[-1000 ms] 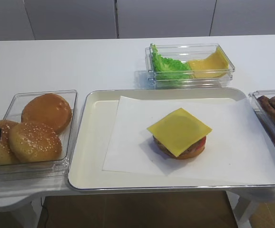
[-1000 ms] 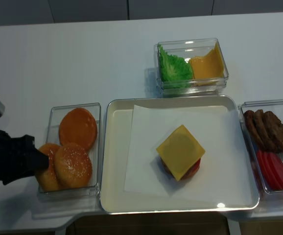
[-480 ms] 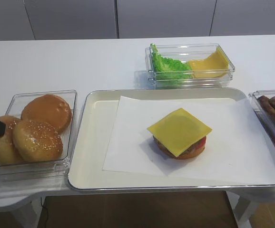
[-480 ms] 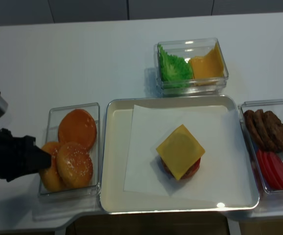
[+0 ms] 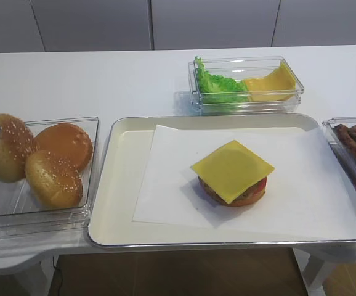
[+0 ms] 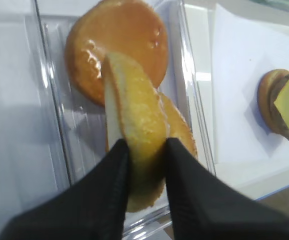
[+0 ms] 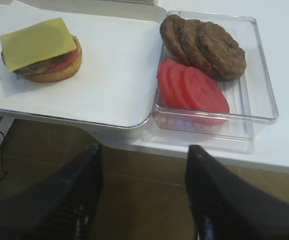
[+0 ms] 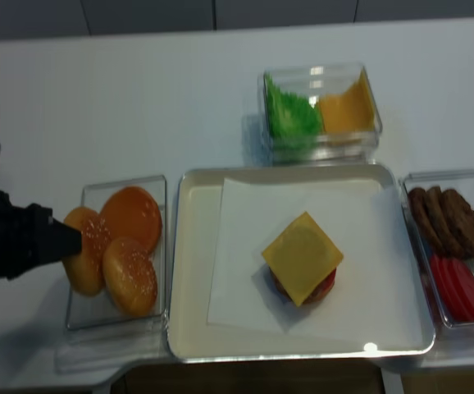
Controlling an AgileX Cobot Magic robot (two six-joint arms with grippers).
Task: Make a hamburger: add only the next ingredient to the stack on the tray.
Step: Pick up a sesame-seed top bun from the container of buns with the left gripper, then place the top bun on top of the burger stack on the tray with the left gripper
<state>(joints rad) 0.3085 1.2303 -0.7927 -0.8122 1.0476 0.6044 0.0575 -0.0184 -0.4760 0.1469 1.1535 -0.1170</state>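
Left wrist view: the seeded bun top [image 6: 134,145] is clamped edgewise in the left gripper [image 6: 145,172]; two other buns are left in the box [image 5: 42,209].

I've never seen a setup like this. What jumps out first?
Left of the tray, the left gripper pinches a sesame bun top on edge, lifted above its clear box. On the tray sits the stack, capped by a square yellow cheese slice.

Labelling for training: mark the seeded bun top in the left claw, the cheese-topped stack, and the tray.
seeded bun top [image 5: 7,155], exterior high view, sesame-speckled dome.
left claw [image 6: 147,165], left wrist view, shut on the bun's edge.
stack [image 5: 232,169], exterior high view, cheese centre.
tray [image 5: 121,185], exterior high view, bare left floor.
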